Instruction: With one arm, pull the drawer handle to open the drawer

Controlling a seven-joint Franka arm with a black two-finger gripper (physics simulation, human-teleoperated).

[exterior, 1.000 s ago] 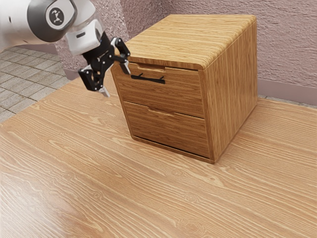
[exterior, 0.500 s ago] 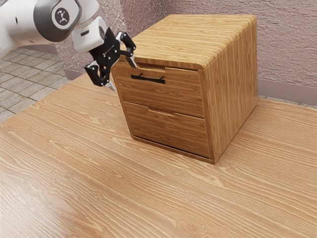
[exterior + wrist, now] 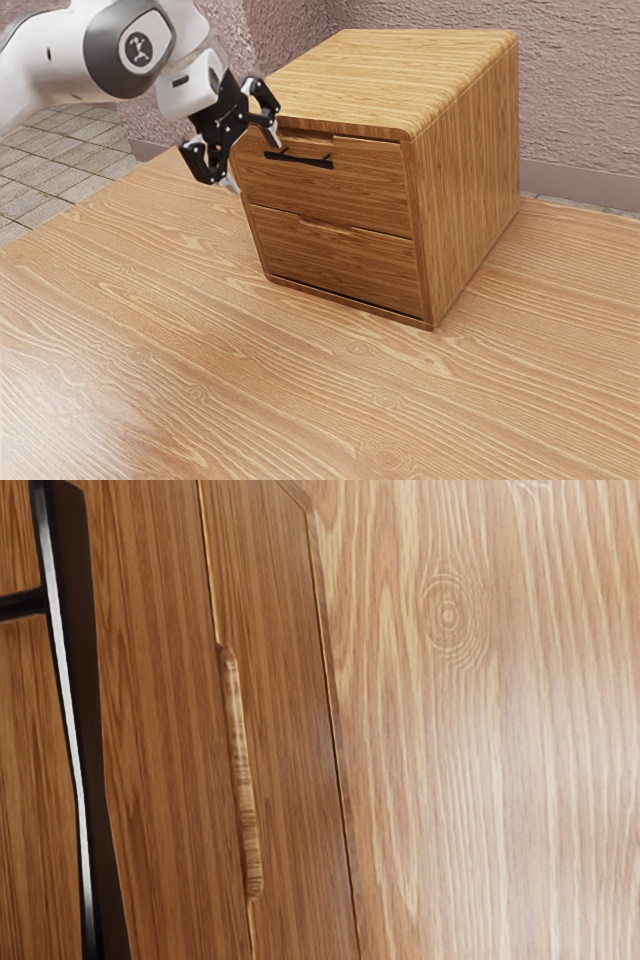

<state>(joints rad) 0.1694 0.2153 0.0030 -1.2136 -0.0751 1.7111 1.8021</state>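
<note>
Gripper point(image 3: 250, 154): open wide, both fingers spread, nothing held between them. It sits at the upper front corner of the cabinet point(image 3: 450, 170), on the end of the white arm point(image 3: 110, 50) that enters from the exterior view's left.

Drawer handle point(image 3: 298, 158): a slim black bar mounted across the top drawer point(image 3: 330, 190). It lies just beyond the gripper, on the side toward the exterior view's right. The upper finger point(image 3: 270, 120) ends close to the bar's near end; contact cannot be confirmed. The lower finger point(image 3: 228, 180) hangs off the cabinet's front edge, clear of the bar. Neither finger closes on the bar.

Top drawer: its front is level with the cabinet face, with no gap visible around it.

Lower drawer point(image 3: 340, 260): below the gripper and farther from it than the handle, front also level with the cabinet face.

Wrist view: the handle point(image 3: 75, 730) appears as a long dark strip standing off the top drawer front point(image 3: 150, 730), with one mounting post visible. Past it come the seam, the lower drawer point(image 3: 285, 780) with its shallow finger recess point(image 3: 240, 770), then the wooden table point(image 3: 480, 730).

Table point(image 3: 300, 380): wood-grained, carrying the cabinet, beneath the gripper.
</note>
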